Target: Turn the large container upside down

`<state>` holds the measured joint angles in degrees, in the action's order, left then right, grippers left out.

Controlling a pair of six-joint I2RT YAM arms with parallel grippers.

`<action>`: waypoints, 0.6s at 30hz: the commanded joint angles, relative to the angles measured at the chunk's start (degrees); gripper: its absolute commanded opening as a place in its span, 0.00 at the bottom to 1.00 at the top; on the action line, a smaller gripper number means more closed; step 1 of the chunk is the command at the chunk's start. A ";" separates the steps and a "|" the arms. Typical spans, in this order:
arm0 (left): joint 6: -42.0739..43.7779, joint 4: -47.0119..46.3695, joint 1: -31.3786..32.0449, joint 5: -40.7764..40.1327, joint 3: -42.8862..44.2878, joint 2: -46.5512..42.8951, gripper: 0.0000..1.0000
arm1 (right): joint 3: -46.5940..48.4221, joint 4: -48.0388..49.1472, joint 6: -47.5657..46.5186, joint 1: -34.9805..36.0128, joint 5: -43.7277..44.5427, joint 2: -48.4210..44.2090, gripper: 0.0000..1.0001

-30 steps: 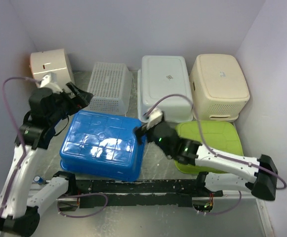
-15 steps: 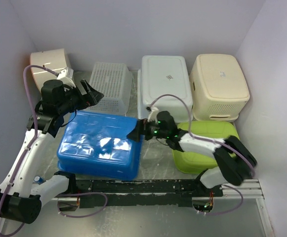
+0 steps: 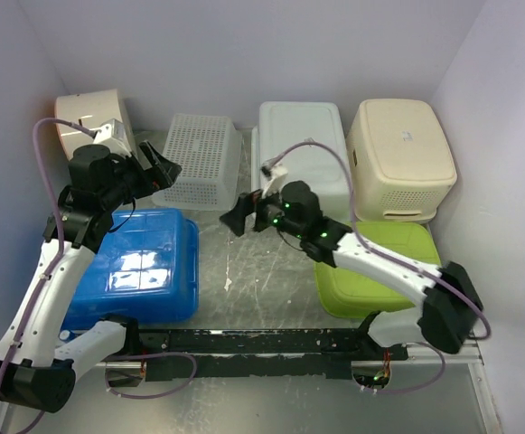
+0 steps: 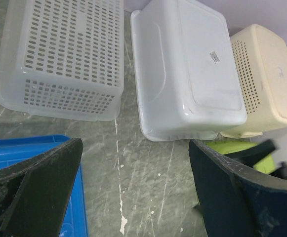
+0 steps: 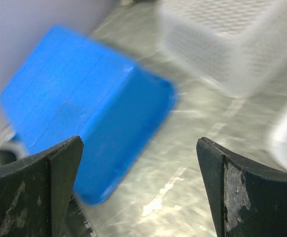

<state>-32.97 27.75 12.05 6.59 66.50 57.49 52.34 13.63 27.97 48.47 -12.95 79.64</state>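
Place: robot lab test cell | Evidence: plain white walls (image 3: 244,54) enclosed a marbled tabletop (image 3: 271,271); a black mounting rail (image 3: 244,342) ran across the lower frame.

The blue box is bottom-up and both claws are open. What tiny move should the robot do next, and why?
Probably draw both arms back toward their bases. The blue container already lies bottom-up, and the left gripper and right gripper stand open, holding nothing, so the flip looks finished.

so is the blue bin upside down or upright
Upside down: the blue bin shows its flat gridded base on top, with no opening visible.
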 commanded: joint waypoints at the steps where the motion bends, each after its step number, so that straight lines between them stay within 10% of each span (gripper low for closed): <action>1: 1.51 -0.13 -0.10 0.35 0.06 1.46 1.00 | 3.17 -23.81 -5.85 -0.76 33.07 -8.19 1.00; 8: 4.41 -3.80 -0.10 8.63 -3.18 2.42 0.99 | 8.21 -36.19 -5.04 -0.72 69.36 -13.33 1.00; 18: 4.07 -10.04 -0.10 11.42 -6.12 1.29 1.00 | 9.21 -41.27 -1.38 -0.76 77.19 -12.09 1.00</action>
<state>-29.52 22.63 12.05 15.49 60.42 59.46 59.59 -23.27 23.46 47.59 58.00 66.43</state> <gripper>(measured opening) 0.995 1.000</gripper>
